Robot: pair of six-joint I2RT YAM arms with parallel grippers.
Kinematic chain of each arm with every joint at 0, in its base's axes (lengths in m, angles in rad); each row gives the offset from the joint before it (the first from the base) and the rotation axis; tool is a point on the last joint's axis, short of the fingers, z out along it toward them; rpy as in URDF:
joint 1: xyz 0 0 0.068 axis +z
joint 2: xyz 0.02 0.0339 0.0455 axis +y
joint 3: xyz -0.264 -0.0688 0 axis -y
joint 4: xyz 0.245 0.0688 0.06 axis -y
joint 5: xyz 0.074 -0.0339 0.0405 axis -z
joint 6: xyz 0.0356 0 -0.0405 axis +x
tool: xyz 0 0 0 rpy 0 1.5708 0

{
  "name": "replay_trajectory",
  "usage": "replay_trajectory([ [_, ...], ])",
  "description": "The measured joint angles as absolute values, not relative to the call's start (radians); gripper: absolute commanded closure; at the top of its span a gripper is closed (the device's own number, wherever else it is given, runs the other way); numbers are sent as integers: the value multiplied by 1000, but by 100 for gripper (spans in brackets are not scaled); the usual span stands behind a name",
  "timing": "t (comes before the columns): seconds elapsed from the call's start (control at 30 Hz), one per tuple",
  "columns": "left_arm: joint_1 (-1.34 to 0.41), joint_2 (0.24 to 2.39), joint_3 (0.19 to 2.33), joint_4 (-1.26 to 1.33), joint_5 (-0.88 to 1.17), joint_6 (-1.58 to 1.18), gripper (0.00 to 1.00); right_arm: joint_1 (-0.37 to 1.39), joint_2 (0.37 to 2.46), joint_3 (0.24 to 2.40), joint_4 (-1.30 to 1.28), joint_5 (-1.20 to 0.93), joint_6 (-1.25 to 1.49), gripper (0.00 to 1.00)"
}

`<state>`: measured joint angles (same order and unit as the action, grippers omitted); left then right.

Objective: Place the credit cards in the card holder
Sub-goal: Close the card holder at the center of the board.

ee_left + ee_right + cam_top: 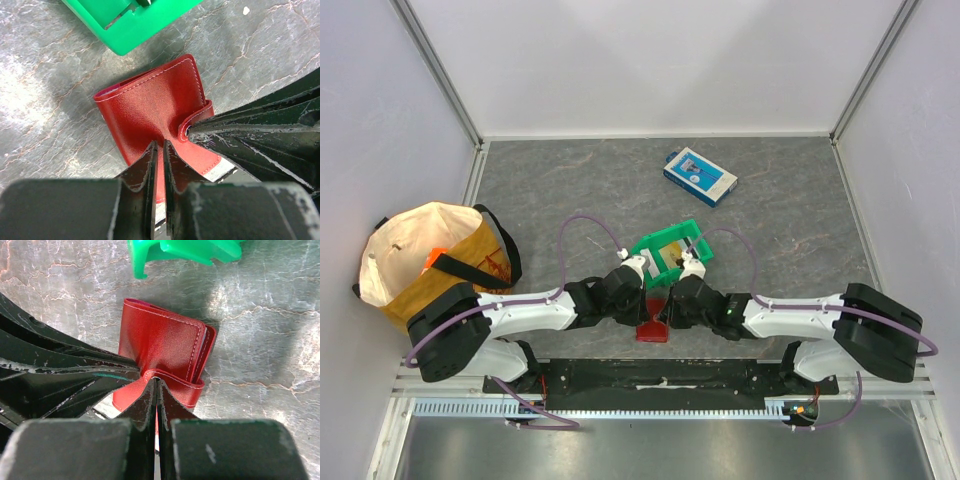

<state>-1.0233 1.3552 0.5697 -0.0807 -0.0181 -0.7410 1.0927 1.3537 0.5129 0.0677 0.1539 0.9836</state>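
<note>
**Top view.** Count: two grippers, one red wallet, one green bin, one blue-and-white box, one tan bag. The left gripper (642, 312) and the right gripper (666, 314) meet tip to tip at the wallet (652, 330). The bin (670, 245) lies just beyond the tips, the box (700, 176) well beyond. The bag (420, 262) stands far to the left gripper's outer side.

**Left wrist view.** One wallet, folded shut, lies directly ahead of the fingers. The left gripper's jaws are nearly together, tips over the middle of the wallet, with red leather in the slit. The right gripper enters from the right, its tips on the strap tab.

**Right wrist view.** The jaws are pressed together on the strap loop. The wallet body extends ahead of the tips, and the bin is beyond it, apart.
</note>
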Motion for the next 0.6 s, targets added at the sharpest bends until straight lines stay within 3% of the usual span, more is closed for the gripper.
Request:
replay_trajectory([
  [0.23,-1023,1355,570,-82,-22,-740,87,1093,1375,547,29,156,984,95],
  [0.6,-1022,1355,569,-82,-26,-737,89,1093,1496,760,-237,168,948,93],
])
